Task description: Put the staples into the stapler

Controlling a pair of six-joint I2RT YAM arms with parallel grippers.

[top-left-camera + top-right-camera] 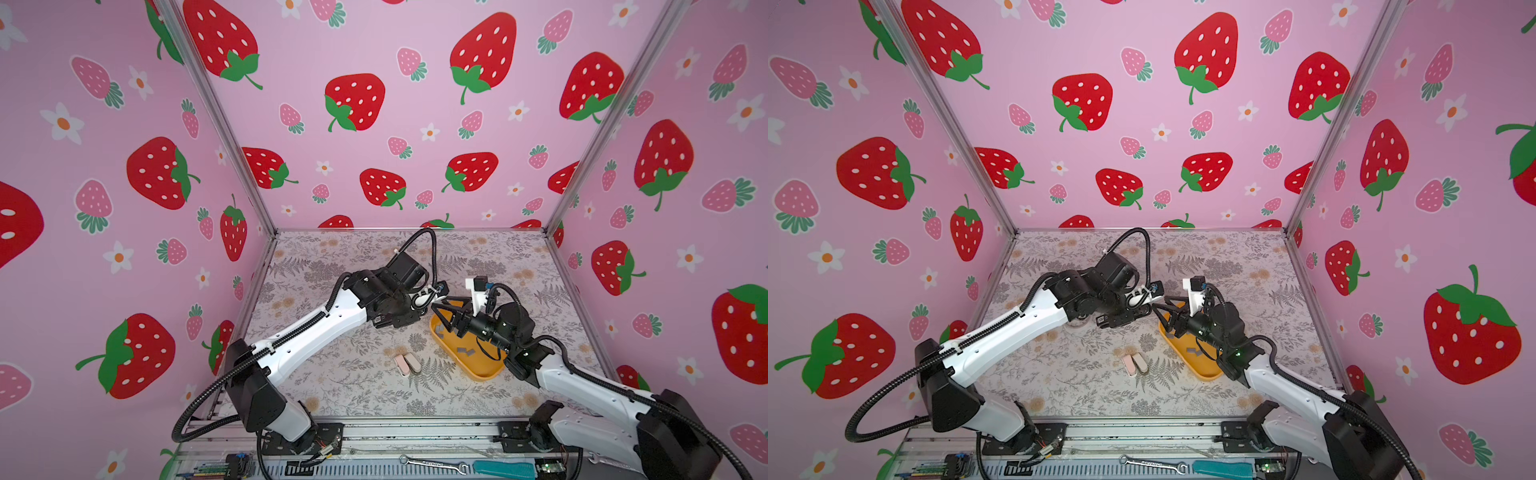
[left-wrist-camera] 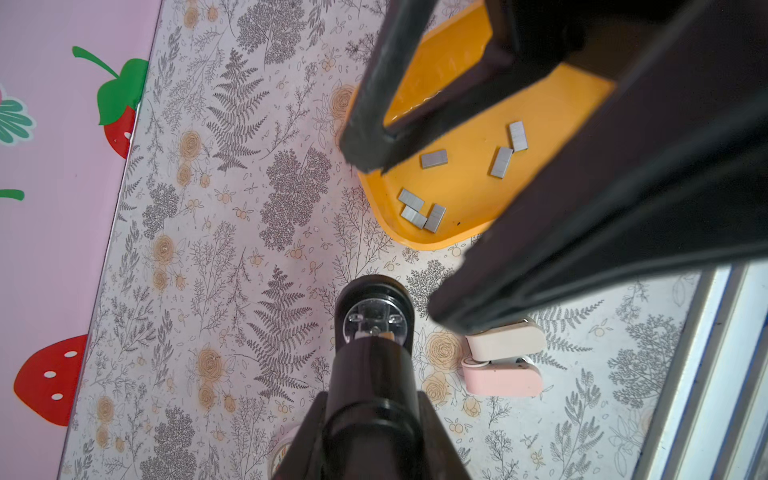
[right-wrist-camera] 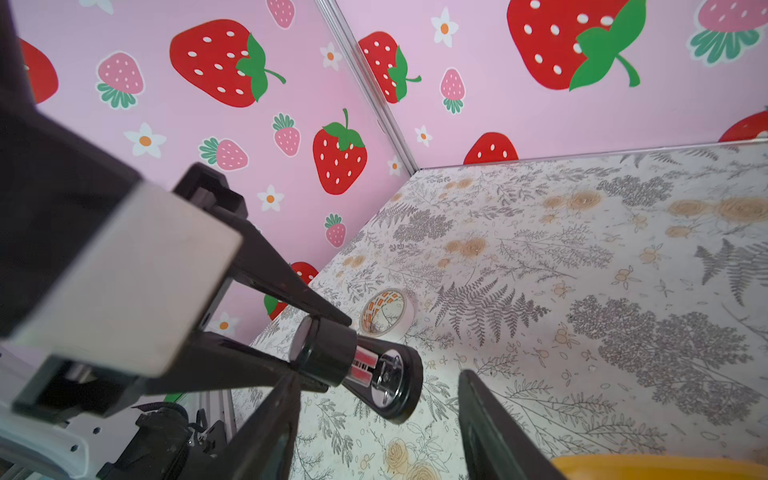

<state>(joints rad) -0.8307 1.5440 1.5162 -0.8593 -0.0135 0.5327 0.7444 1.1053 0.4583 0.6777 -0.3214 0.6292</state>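
The floral tabletop [image 1: 374, 399] carries all loose items. The orange tray [image 2: 469, 187] lies directly below the right tool [image 1: 441, 319], which hangs over the tray's far end with its jaws apart and nothing between them. The left tool [image 3: 328, 353] is clamped on a black stapler [image 3: 374, 374] and holds it clear of the tabletop. The stapler's chrome-plated end faces the gap between the right tool's fingers [image 3: 490, 415], and in both top views the two tools stand close together. A tape roll [image 3: 386, 311] lies on the tabletop below the left tool's wrist. A pink stapler [image 1: 400, 363] and a beige stapler [image 1: 413, 362] lie side by side and touching, nearer the arm bases than either tool and near the tray's long edge. The staples [image 2: 419, 212] are six flat grey strips in the tray, beneath and behind the right tool. Three touch in a cluster, two meet at a corner, and one lies alone; in the left wrist view it appears just beside one finger of that tool.
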